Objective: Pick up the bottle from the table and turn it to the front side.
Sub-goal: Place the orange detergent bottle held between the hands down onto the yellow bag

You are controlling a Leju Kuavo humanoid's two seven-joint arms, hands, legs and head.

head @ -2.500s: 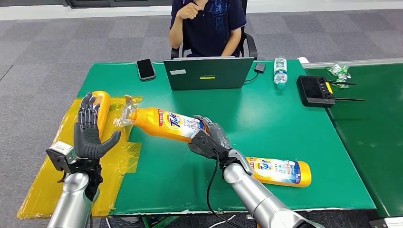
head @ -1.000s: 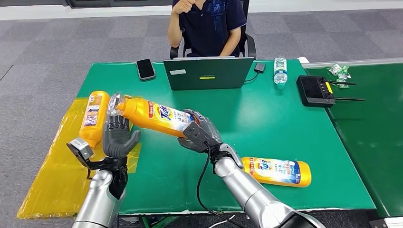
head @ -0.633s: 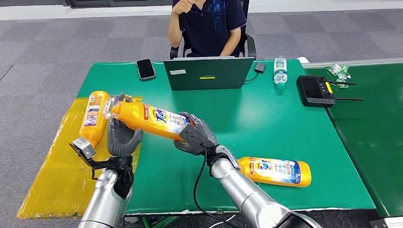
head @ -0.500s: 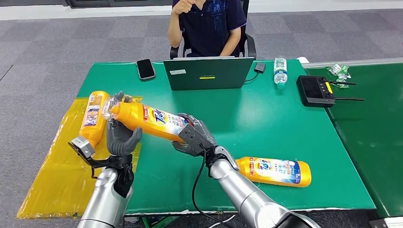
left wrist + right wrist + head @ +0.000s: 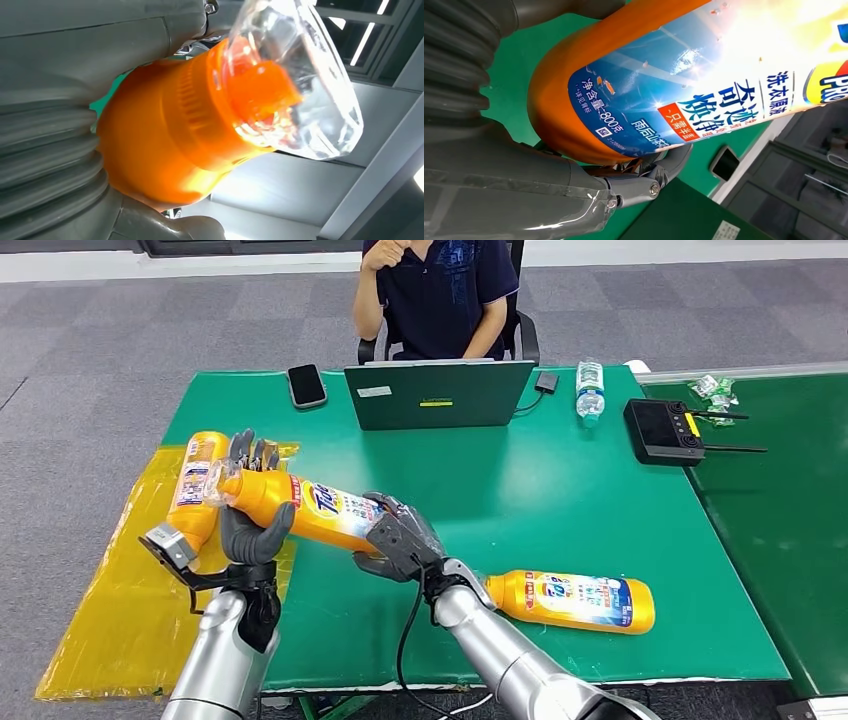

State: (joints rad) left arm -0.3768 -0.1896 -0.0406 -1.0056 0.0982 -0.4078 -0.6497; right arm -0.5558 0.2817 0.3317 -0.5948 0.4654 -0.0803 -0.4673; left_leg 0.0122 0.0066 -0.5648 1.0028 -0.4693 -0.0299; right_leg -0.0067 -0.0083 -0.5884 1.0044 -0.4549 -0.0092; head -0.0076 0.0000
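The bottle (image 5: 300,508) hangs in the air over the near left part of the table (image 5: 560,510), lying nearly level with its cap end over the yellow sheet near the table's left edge. My right hand (image 5: 395,545) grips its base; my left hand (image 5: 250,525) cups under the neck, fingers up behind it, though I cannot tell for sure that it is clamped. To do this well, I should let the left close firmly before the right loosens, then roll the label toward me. A second bottle (image 5: 195,485) lies just left of the held one on the yellow sheet (image 5: 110,620), so the cap has little room there. A third bottle (image 5: 585,600) lies well right; the laptop (image 5: 440,395) sits well behind.
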